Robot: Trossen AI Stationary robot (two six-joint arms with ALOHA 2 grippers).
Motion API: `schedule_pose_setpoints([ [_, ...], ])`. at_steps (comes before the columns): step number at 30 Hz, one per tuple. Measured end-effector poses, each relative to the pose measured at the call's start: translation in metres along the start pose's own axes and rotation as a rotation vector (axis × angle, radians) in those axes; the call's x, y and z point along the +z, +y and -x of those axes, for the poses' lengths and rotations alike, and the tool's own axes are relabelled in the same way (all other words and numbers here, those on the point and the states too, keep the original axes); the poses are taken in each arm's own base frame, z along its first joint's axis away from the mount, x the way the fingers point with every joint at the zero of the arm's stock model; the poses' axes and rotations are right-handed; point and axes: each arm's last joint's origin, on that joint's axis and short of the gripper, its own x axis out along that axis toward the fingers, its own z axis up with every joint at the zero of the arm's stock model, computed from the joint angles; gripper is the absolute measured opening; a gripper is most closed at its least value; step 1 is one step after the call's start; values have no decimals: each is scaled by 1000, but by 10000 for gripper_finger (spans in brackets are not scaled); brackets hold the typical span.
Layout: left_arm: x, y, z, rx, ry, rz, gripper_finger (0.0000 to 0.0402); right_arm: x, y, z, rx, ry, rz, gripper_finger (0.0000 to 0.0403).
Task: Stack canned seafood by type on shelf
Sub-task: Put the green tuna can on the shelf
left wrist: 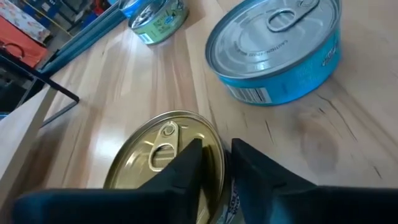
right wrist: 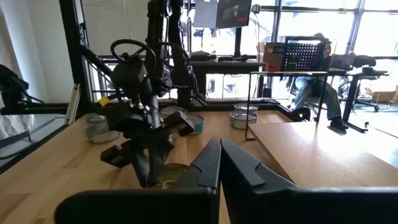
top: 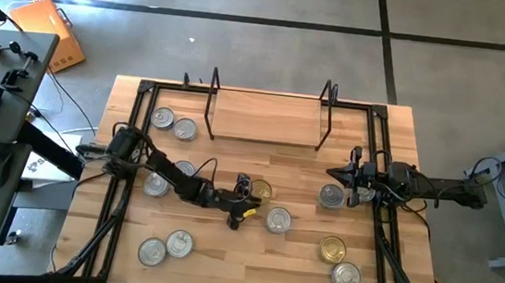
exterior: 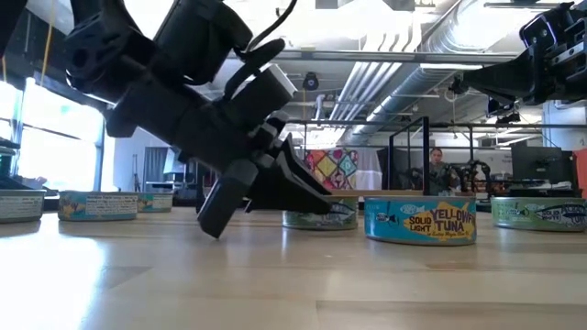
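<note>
My left gripper (top: 245,200) reaches from the table's left to a gold-lidded can (top: 261,192) near the middle of the table and is closing on its rim. In the low view it slants down onto that can (exterior: 321,218), which stands on the table. A blue-sided silver-lidded tuna can (left wrist: 280,50) stands just beyond it. My right gripper (right wrist: 219,163) is shut and empty, raised over the table's right side beside a silver can (top: 331,196). The shelf (top: 264,117), a light board between two black wire uprights, stands at the far edge with nothing on it. My left gripper is about to pinch the gold-lidded can by the rim (left wrist: 219,158) on its near-left side. One finger (left wrist: 186,168) lies on the lid and the other (left wrist: 261,174) outside the wall. The fingers come slanting down from the table's left. The can's base rests on the table.
Other cans are scattered: two at far left (top: 172,123), two by the left arm (top: 157,185), two at near left (top: 166,247), one silver (top: 278,220) near the middle, a gold one (top: 331,249) and a silver one (top: 346,276) at near right. Black frame rails run along both table sides.
</note>
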Motion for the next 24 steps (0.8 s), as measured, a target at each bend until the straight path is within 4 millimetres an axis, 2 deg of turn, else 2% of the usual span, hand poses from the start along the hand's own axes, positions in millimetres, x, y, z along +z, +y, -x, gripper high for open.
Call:
schedule_pose_setpoints([
  [4, -1, -2, 0, -7, 15, -10, 16, 0, 0, 0, 0, 0, 0, 0],
  [6, 0, -3, 2, -2, 14, -14, 7, 0, 0, 0, 0, 0, 0, 0],
  [14, 14, -13, 18, 15, 3, -74, 0, 0, 0, 0, 0, 0, 0, 0],
  [24, 37, -13, 54, 20, 29, -125, 1, 0, 0, 0, 0, 0, 0, 0],
])
